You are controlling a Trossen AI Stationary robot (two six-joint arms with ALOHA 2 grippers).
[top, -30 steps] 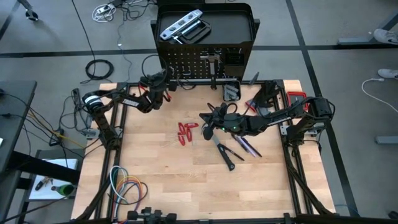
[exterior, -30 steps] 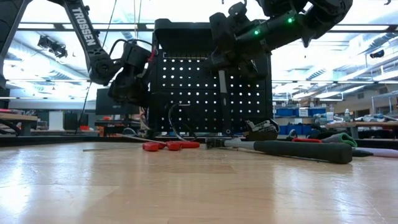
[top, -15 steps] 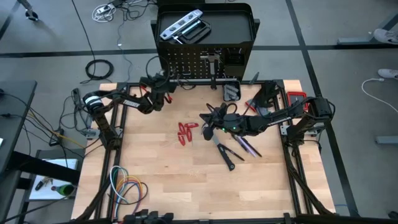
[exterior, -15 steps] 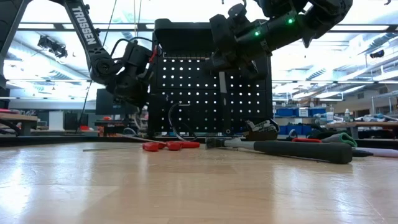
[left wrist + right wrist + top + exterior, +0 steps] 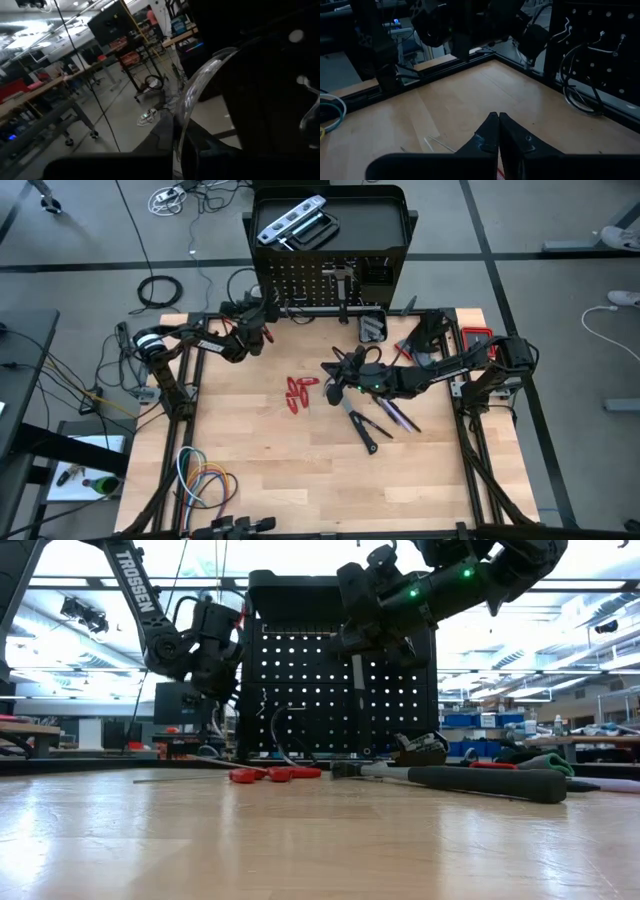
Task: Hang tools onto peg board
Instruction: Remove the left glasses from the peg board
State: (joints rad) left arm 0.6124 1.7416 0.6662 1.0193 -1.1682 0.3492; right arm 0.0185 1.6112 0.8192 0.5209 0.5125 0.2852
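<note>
Wooden worktop [image 5: 250,450], peg board [image 5: 320,285] upright at far edge. We see left end effector [image 5: 262,315] closed on thin curved metal piece [image 5: 195,100], right at board's left edge. Right end effector [image 5: 330,380] closed, empty, mid-worktop; red-handled hex keys just beside it toward left arm, long axis roughly toward board.
</note>
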